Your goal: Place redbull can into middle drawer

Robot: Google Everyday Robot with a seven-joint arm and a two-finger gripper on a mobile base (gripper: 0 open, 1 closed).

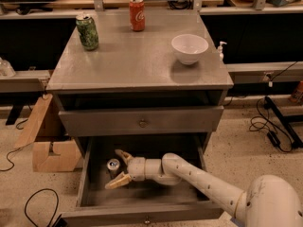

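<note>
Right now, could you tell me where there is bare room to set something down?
The cabinet top is bare in front of the green can, cola can and white bowl. The middle drawer has a free front strip; its left is crowded by the redbull can and open pincer.
</note>
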